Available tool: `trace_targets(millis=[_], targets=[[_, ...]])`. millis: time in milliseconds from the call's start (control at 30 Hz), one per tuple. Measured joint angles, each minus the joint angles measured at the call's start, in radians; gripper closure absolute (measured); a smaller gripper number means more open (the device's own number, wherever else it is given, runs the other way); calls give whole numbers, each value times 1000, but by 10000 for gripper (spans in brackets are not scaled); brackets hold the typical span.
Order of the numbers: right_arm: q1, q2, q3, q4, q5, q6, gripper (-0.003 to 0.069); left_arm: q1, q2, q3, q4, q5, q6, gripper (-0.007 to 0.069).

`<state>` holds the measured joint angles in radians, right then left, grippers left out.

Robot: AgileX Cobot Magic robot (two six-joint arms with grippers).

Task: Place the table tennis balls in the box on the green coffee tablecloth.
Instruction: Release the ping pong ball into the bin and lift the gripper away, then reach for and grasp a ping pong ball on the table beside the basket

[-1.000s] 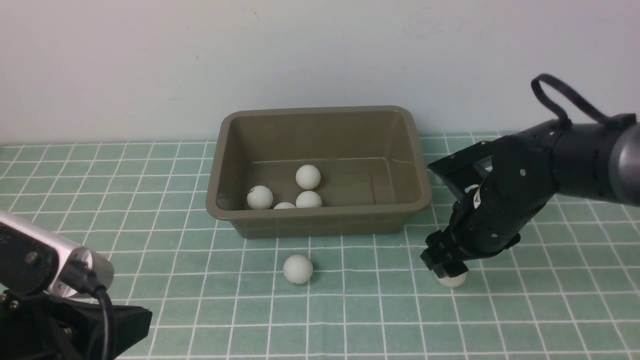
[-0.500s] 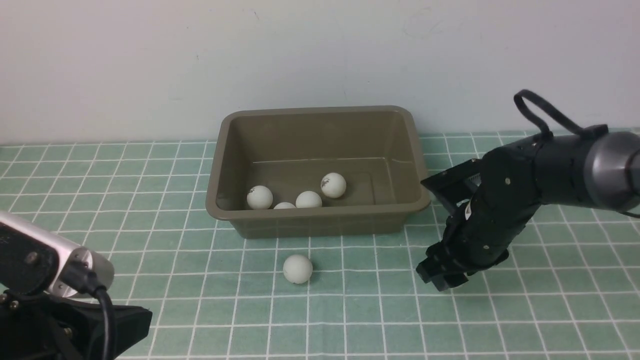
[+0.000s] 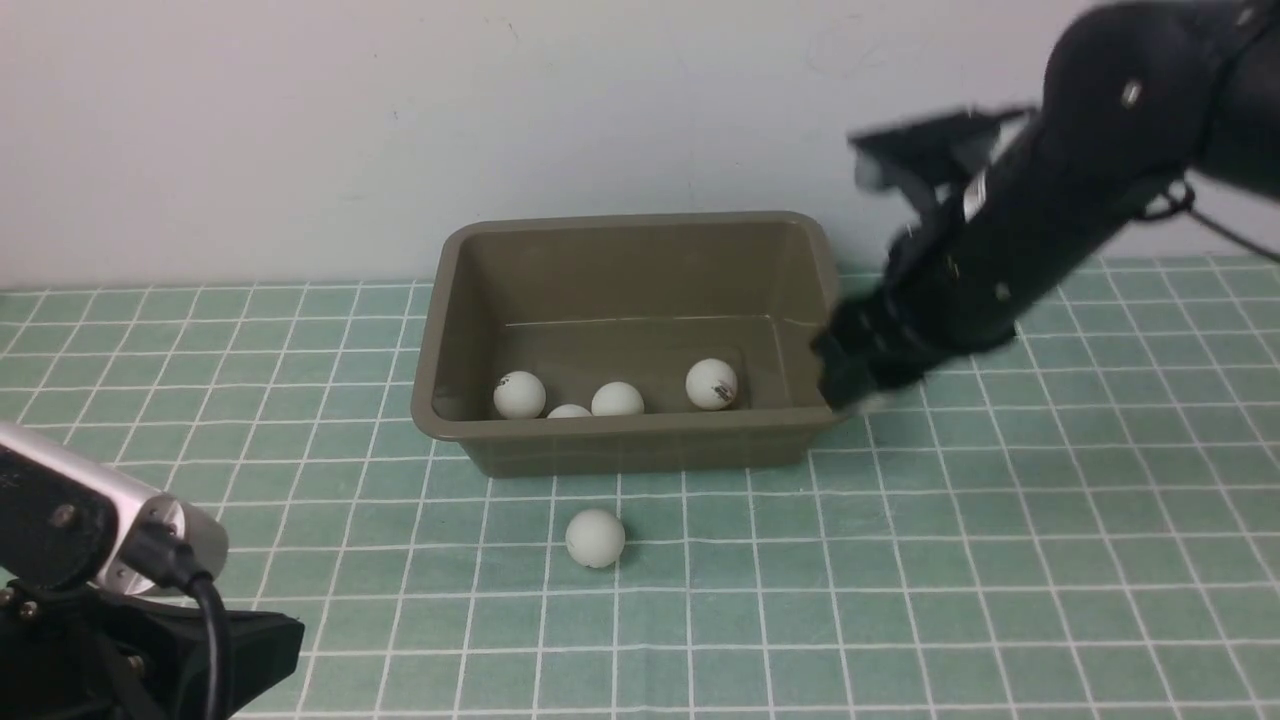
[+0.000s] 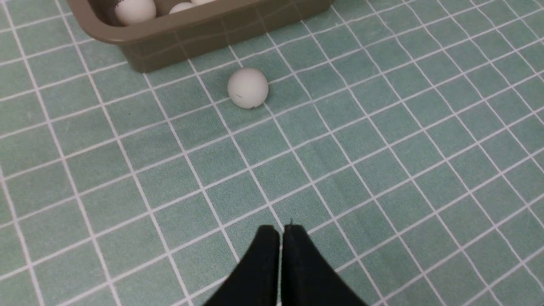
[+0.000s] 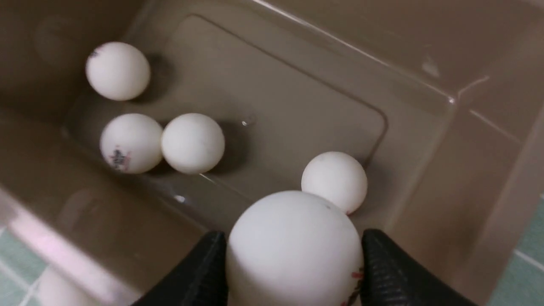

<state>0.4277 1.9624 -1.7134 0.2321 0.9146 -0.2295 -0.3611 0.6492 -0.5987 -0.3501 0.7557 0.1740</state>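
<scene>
The olive-brown box [image 3: 640, 424] stands on the green coffee tablecloth [image 3: 1000, 560] with several table tennis balls [image 3: 617, 398] on its floor, one [image 3: 711, 384] near its right end. Another ball [image 3: 595, 538] lies on the cloth just in front of the box, also seen in the left wrist view [image 4: 247, 88]. My right gripper [image 3: 852, 388] hangs over the box's right rim, shut on a white ball [image 5: 293, 255] held between its black fingers [image 5: 382, 263] above the box's inside [image 5: 425, 63]. My left gripper [image 4: 280, 231] is shut and empty, low over the cloth short of the loose ball.
A pale wall runs right behind the box. My left arm's silver and black body [image 3: 90, 530] fills the near left corner. The cloth stretches out on both sides of the box.
My right gripper has risen from the cloth at the front right with a ball and swung left to the box's right rim. One ball inside the box rolled right.
</scene>
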Motion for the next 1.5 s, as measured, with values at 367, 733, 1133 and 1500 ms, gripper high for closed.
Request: trace_targets(millis=[367,733,1133,1500], targets=[[1,149,-72,8,-30,-29,279,0,23,0,1,28,0,549],[2,174,-102,10,-67,-29,185,0,29,1,1,29,0,248],[1,145,-246,-57,102,-29,181,0,122,1,-2,-22,0,28],[-28,-51,-333,-127,205,-29,181,-23,407,1,-173,-111,142,87]])
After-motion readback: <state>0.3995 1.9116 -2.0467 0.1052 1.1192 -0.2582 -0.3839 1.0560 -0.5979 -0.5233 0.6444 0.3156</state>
